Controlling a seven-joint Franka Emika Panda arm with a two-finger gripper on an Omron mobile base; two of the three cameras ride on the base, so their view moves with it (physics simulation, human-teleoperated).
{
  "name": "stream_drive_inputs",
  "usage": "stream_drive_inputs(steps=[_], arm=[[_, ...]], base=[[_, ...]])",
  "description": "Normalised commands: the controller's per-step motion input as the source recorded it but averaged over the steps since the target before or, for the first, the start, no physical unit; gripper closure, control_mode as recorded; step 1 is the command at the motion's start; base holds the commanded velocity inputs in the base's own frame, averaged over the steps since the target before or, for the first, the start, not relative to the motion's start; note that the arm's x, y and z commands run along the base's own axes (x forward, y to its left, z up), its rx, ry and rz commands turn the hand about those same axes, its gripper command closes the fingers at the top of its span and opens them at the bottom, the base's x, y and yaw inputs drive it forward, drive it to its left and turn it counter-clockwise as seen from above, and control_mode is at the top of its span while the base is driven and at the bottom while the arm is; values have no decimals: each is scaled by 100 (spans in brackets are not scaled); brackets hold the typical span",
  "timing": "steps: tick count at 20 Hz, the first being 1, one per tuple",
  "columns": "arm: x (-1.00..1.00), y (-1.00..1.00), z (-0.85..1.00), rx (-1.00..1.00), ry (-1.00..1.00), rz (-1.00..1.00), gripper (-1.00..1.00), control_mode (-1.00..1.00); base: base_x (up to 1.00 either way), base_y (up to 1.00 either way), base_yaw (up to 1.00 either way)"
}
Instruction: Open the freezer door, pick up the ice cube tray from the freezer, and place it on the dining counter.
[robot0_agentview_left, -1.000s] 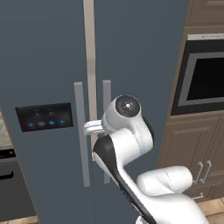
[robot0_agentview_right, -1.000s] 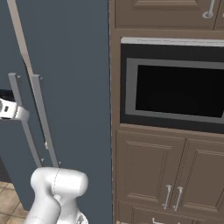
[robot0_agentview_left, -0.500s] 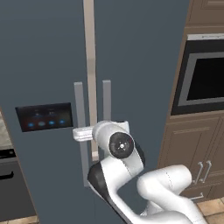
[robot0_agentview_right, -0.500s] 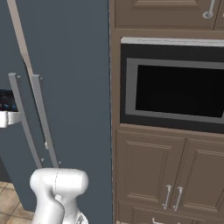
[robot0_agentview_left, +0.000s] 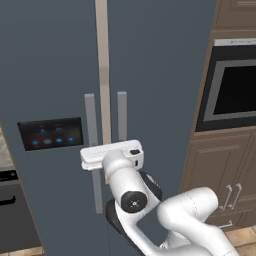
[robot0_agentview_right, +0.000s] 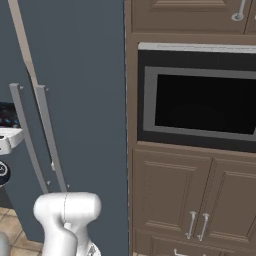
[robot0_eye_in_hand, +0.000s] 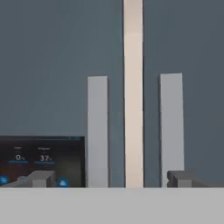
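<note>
My pincer (robot0_eye_in_hand: 109, 179) stands apart, straddling both bar handles, so closing here risks catching the plain door's bar or the seam instead of the freezer door's handle (robot0_eye_in_hand: 97, 131). The freezer door (robot0_agentview_left: 50, 75) is shut, slate-blue, its dark panel (robot0_agentview_left: 51, 134) lit blue, directly ahead of my pincer, left of the seam.

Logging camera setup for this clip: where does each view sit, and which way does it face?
Left base view: behind-left of the arm, facing the freezer door; white arm and claw show.
Right base view: behind-right, facing the oven; arm's lower joint shows.
Hand view: on the hand, facing the door handles; fingertips show.
Shared: the freezer handle and display panel.
</note>
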Motion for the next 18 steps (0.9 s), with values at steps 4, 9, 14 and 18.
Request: stream_drive_inputs(steps=[4, 9, 14, 18], arm=[[29, 0, 0, 0, -15, 0, -100, -100], [42, 6, 0, 0, -5, 0, -100, -100], [36, 26, 0, 0, 0, 0, -100, -100], [22, 38, 0, 0, 0, 0, -100, -100]], base=[[0, 0, 0], [0, 0, 0], [0, 0, 0], [0, 0, 0]])
